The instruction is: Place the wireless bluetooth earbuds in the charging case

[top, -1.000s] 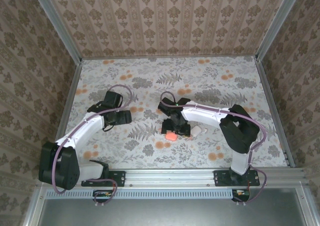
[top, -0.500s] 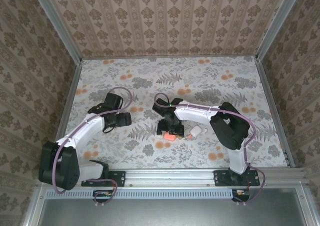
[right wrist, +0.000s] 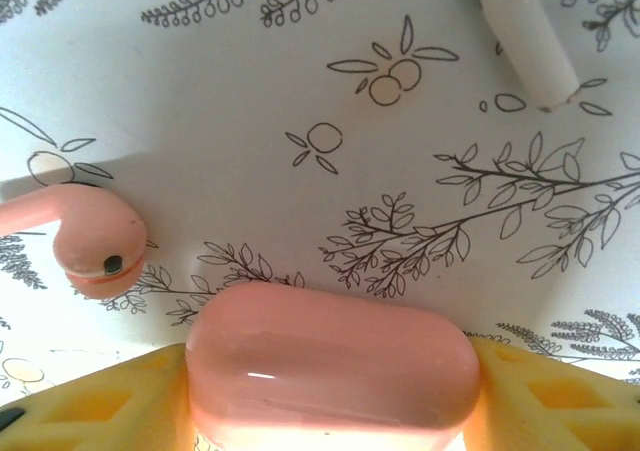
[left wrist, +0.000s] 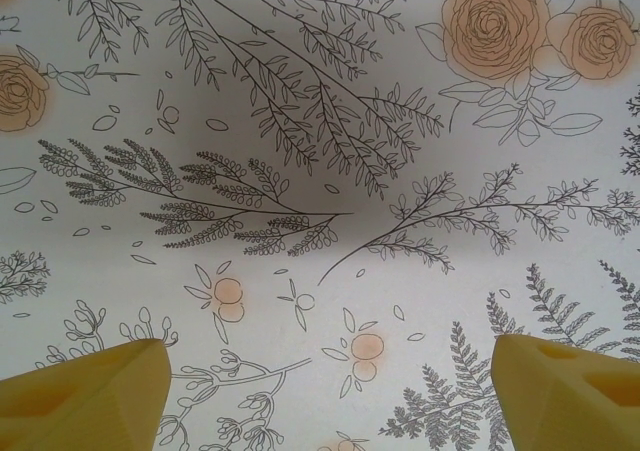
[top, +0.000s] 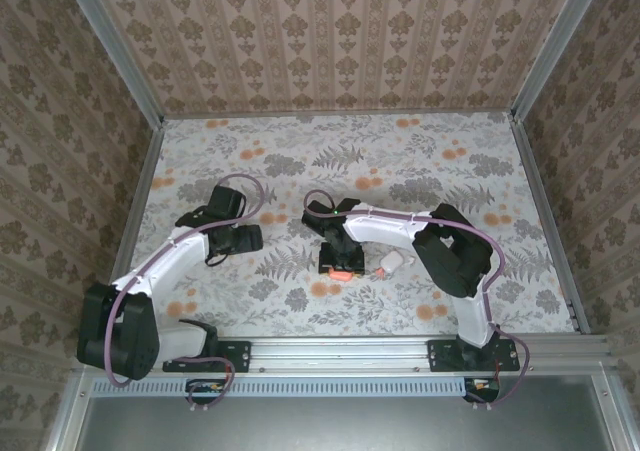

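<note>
The right claw (right wrist: 325,386) pinches the coral case (right wrist: 330,356), likely steadying it for the earbud (right wrist: 95,241) just beside, while the left claw (left wrist: 320,391) hangs spread.

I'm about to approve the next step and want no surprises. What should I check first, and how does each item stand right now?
1. Right gripper on the coral case: ok, fingers against both its ends.
2. Case lid open to take earbuds: cannot tell; its visible side is smooth and unbroken.
3. Coral earbud located: ok, on the table beside the case, apart from it.
4. Left gripper free: ok, open, nothing between its fingers.
5. White piece beyond the case identified: cannot tell, cut off by the frame.
</note>
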Robot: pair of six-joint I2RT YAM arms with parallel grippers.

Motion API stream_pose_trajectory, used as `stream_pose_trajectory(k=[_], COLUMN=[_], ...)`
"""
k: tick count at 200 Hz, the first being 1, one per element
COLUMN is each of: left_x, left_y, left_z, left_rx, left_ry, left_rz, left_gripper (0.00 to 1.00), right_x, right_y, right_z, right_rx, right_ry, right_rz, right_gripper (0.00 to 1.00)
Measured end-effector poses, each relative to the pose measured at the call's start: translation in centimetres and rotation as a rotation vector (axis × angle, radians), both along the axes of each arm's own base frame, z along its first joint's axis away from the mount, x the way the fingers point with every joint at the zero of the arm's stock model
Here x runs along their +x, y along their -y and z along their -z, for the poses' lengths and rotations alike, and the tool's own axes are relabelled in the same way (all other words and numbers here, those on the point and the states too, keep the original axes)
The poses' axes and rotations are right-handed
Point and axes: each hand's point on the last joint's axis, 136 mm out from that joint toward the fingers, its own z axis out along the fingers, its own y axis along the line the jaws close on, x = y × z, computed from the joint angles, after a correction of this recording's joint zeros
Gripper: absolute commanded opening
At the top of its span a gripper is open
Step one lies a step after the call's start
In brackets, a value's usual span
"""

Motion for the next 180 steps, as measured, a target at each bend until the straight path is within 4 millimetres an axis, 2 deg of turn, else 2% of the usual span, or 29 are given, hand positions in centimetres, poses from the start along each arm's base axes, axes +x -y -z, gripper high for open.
stream_pose_trajectory(k=[19, 41, 62, 81, 109, 133, 156, 180], left_x=[0.0, -0.2, -0.3, -0.3, -0.5, -1.2, -2.1, -3.2], left_y=[0.2, 0.8, 1.8, 3.6, 6.3, 8.2, 10.6, 12.7], left_z=[-0.2, -0.3, -0.7, -1.6, -3.0, -4.6, -7.6, -10.0], left_rx=[-0.007, -0.035, -0.077, -0.159, -0.290, -0.340, -0.362, -0.370], left_ry=[0.010, 0.033, 0.093, 0.207, 0.454, 0.634, 0.783, 0.908], left_rz=[0.008, 0.032, 0.081, 0.165, 0.313, 0.440, 0.614, 0.776], left_gripper=[0.81, 0.80, 0.78, 0.76, 0.68, 0.67, 0.67, 0.67], right_x=[0.2, 0.4, 0.6, 1.2, 2.9, 4.9, 6.4, 6.7], right_y=[0.0, 0.1, 0.4, 0.4, 0.1, 1.1, 1.8, 0.7], right_z=[-0.1, -0.4, -1.6, -4.2, -9.6, -13.8, -16.4, -18.7], right_rx=[0.002, 0.023, 0.073, 0.179, 0.417, 0.594, 0.701, 0.809], right_ry=[0.015, 0.055, 0.122, 0.226, 0.447, 0.614, 0.711, 0.752], right_rz=[-0.009, -0.008, -0.004, 0.001, 0.009, 0.064, 0.094, 0.057], right_gripper=[0.53, 0.52, 0.52, 0.52, 0.53, 0.52, 0.52, 0.51])
